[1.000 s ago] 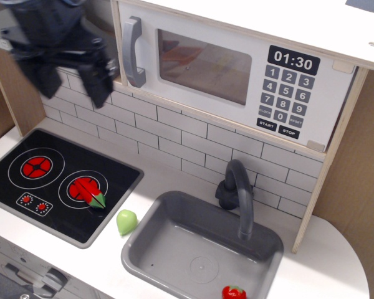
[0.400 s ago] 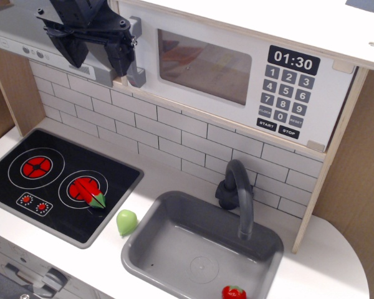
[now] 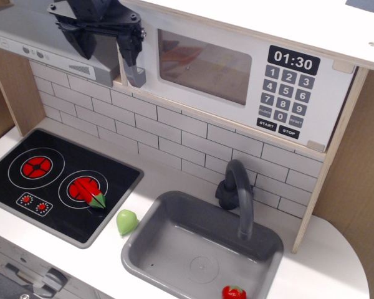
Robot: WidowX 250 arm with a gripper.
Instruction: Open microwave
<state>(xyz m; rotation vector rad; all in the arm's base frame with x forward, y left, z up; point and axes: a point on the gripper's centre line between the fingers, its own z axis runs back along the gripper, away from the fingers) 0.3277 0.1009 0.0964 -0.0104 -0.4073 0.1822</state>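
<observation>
Gripper has closed in on the microwave handle | jaws apart, right finger in front of it | door still shut, pull not begun

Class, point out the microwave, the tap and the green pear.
microwave (image 3: 202,65): camera view, on its window.
tap (image 3: 239,187): camera view, on its curved spout.
green pear (image 3: 126,222): camera view, on its body, beside the sink.

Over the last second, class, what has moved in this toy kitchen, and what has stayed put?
The hand moved up and right, from beside the microwave to its grey handle, now mostly hidden behind the hand's right finger. Whether it grips the bar cannot be told. The microwave door looks shut as before; the green pear, the red pieces and the faucet have not moved.
</observation>
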